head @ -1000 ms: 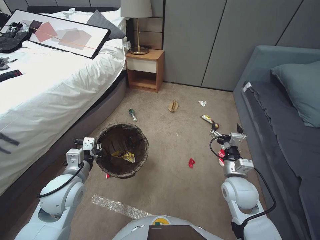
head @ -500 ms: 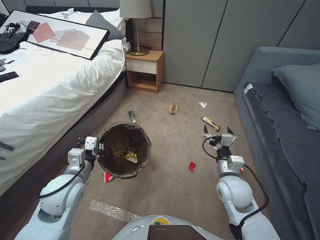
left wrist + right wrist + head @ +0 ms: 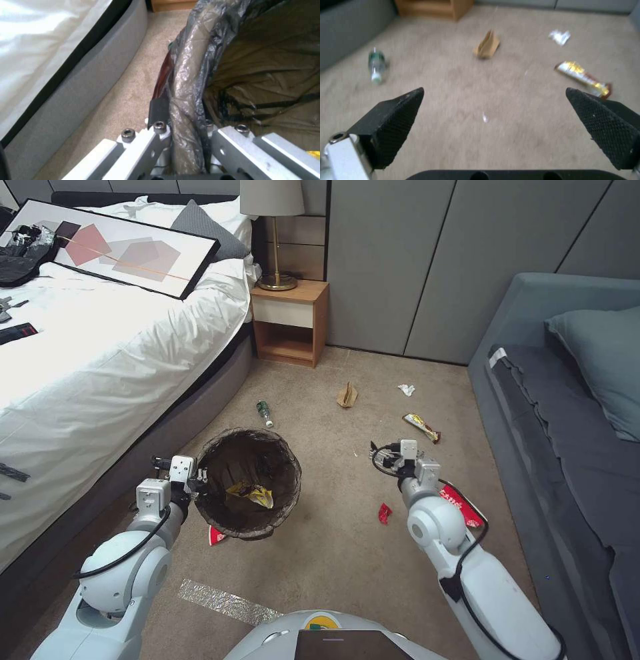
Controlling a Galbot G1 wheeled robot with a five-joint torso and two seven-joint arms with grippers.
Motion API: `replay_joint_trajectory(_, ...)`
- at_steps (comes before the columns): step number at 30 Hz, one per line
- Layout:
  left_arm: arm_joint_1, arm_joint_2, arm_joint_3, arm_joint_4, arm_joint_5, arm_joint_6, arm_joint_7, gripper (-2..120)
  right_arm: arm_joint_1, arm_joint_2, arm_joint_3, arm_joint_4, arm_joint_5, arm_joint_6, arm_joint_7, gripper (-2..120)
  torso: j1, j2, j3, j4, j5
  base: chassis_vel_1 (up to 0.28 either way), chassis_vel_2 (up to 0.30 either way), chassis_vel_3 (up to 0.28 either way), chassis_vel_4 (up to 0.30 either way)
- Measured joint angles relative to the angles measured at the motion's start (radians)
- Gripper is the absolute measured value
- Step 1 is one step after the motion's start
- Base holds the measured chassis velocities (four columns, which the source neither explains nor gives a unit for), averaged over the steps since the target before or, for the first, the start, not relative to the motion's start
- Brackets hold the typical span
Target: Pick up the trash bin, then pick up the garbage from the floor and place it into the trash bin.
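Black-lined trash bin [image 3: 247, 483] rim between clamped left jaws, right jaws spread

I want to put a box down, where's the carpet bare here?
Free: the tan carpet between the bag-lined dark trash bin and small red wrapper. Crowded: farther ahead, where green-labelled bottle, brown paper bag, white tissue and gold snack-bar wrapper lie.
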Motion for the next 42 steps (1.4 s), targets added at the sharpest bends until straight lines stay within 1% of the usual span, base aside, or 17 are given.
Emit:
replay_joint_trajectory(1, 0.000, 0.000, 0.000, 0.000, 0.000, 0.000, 0.000, 0, 0.000, 0.000, 0.000, 0.000, 0.000, 0.000, 0.000, 100, 0.000, 0.000, 0.000, 0.0000, 0.0000, 0.000, 0.000, 0.000, 0.000)
replay_joint_trajectory(4, 0.004, -0.002, 0.000, 0.000, 0.000, -0.001, -0.003, 0, 0.057, -0.012, -0.029, -0.060, 0.062, -0.047, 0.001, 100, 0.000, 0.000, 0.000, -0.0003, -0.0001, 0.000, 0.000, 0.000, 0.000)
replay_joint_trajectory(8, 0.007, -0.002, 0.000, 0.000, 0.000, -0.001, -0.006, 0, 0.081, -0.010, -0.039, -0.089, 0.092, -0.070, 0.000, 100, 0.000, 0.000, 0.000, -0.0001, -0.0001, 0.000, 0.000, 0.000, 0.000)
replay_joint_trajectory(11, 0.012, -0.003, 0.002, 0.000, 0.000, -0.003, -0.007, 0, 0.105, 0.004, -0.059, -0.145, 0.128, -0.111, 0.001, 100, 0.000, 0.000, 0.000, -0.0001, -0.0001, 0.000, 0.000, 0.000, 0.000)
replay_joint_trajectory(12, 0.012, -0.003, 0.002, 0.000, 0.000, -0.003, -0.007, 0, 0.105, 0.004, -0.059, -0.145, 0.128, -0.111, 0.001, 100, 0.000, 0.000, 0.000, -0.0001, -0.0001, 0.000, 0.000, 0.000, 0.000)
replay_joint_trajectory(14, 0.013, -0.003, 0.004, 0.000, 0.000, -0.003, -0.007, 0, 0.119, 0.019, -0.069, -0.193, 0.130, -0.119, 0.001, 100, 0.000, 0.000, 0.000, -0.0002, -0.0002, 0.000, 0.000, 0.000, 0.000)
replay_joint_trajectory(18, 0.012, -0.003, 0.005, 0.000, 0.000, -0.003, -0.007, 0, 0.140, 0.046, -0.080, -0.280, 0.132, -0.120, 0.000, 100, 0.000, 0.000, 0.000, 0.0000, -0.0001, 0.000, 0.000, 0.000, 0.000)
replay_joint_trajectory(19, 0.012, -0.003, 0.005, 0.000, 0.000, -0.003, -0.007, 0, 0.140, 0.046, -0.080, -0.280, 0.132, -0.120, 0.000, 100, 0.000, 0.000, 0.000, 0.0000, -0.0001, 0.000, 0.000, 0.000, 0.000)
replay_joint_trajectory(20, 0.013, -0.002, 0.005, 0.001, 0.000, -0.003, -0.007, 0, 0.147, 0.057, -0.082, -0.322, 0.132, -0.118, -0.002, 100, 0.000, 0.000, 0.000, -0.0001, -0.0002, 0.000, 0.000, 0.000, 0.000)
replay_joint_trajectory(21, 0.014, -0.002, 0.005, 0.001, 0.000, -0.003, -0.007, 0, 0.149, 0.065, -0.083, -0.347, 0.131, -0.112, -0.005, 100, 0.000, 0.000, 0.000, -0.0001, -0.0001, 0.000, 0.000, 0.000, 0.000)
replay_joint_trajectory(22, 0.014, -0.002, 0.005, 0.001, 0.000, -0.003, -0.007, 0, 0.149, 0.065, -0.083, -0.347, 0.131, -0.112, -0.005, 100, 0.000, 0.000, 0.000, -0.0001, -0.0001, 0.000, 0.000, 0.000, 0.000)
replay_joint_trajectory(24, 0.016, -0.004, 0.005, 0.003, 0.000, -0.003, -0.007, 0, 0.151, 0.084, -0.081, -0.405, 0.119, -0.103, -0.017, 100, 0.000, 0.000, 0.000, -0.0001, -0.0001, 0.000, 0.000, 0.000, 0.000)
replay_joint_trajectory(28, 0.015, -0.004, 0.007, 0.004, 0.000, -0.004, -0.007, 0, 0.151, 0.094, -0.079, -0.438, 0.105, -0.097, -0.023, 100, 0.000, 0.000, 0.000, -0.0001, -0.0001, 0.000, 0.000, 0.000, 0.000)
replay_joint_trajectory(30, 0.011, -0.006, 0.009, 0.007, 0.000, -0.004, -0.008, 0, 0.159, 0.111, -0.078, -0.483, 0.092, -0.090, -0.029, 100, 0.000, 0.000, 0.000, -0.0002, -0.0002, 0.000, 0.000, 0.000, 0.000)
replay_joint_trajectory(34, 0.009, -0.007, 0.012, 0.011, 0.002, -0.004, -0.008, 0, 0.173, 0.133, -0.076, -0.530, 0.085, -0.087, -0.033, 100, 0.000, 0.000, 0.000, -0.0001, -0.0002, 0.000, 0.000, 0.000, 0.000)
replay_joint_trajectory(42, 0.010, -0.007, 0.011, 0.017, 0.004, -0.006, -0.007, 0, 0.176, 0.164, -0.071, -0.586, 0.073, -0.077, -0.042, 100, 0.000, 0.000, 0.000, -0.0001, -0.0001, 0.000, 0.000, 0.000, 0.000)
